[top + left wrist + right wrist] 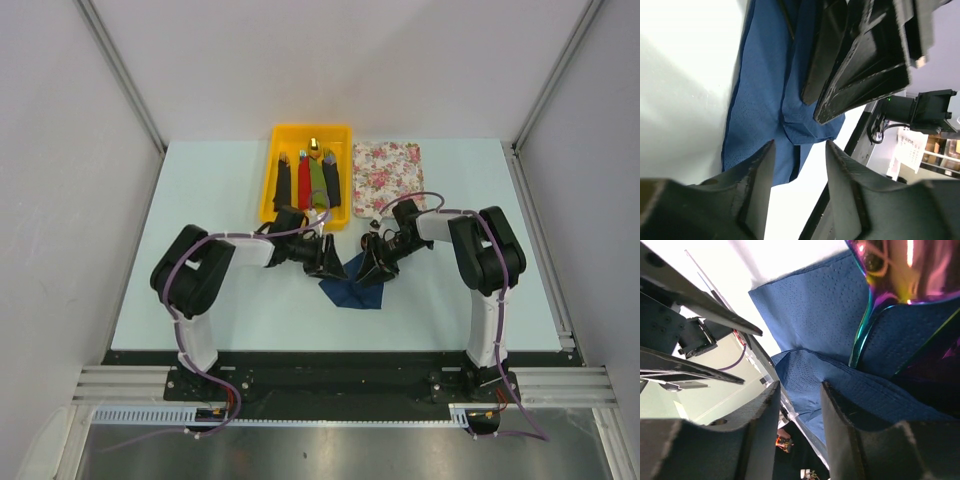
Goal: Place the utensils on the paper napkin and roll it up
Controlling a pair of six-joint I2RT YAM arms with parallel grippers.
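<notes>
The dark navy paper napkin (352,287) lies crumpled and partly folded on the table between my two grippers. In the right wrist view the napkin (815,315) folds over the iridescent utensils (900,275). A shiny purple-pink spoon bowl shows at the top right, and slim teal-edged handles run under the blue paper. My left gripper (326,262) is open and empty, its fingertips (765,160) just above the napkin's (760,100) left edge. My right gripper (376,266) is open at the napkin's right side, and its fingers (840,410) straddle a raised fold. The utensils are mostly hidden in the top view.
A yellow tray (345,215) behind the left gripper holds black, red and green bundles (306,175). A white-and-pink floral mat (390,172) lies to its right, behind the right arm. The right gripper's black fingers (860,65) fill the top of the left wrist view.
</notes>
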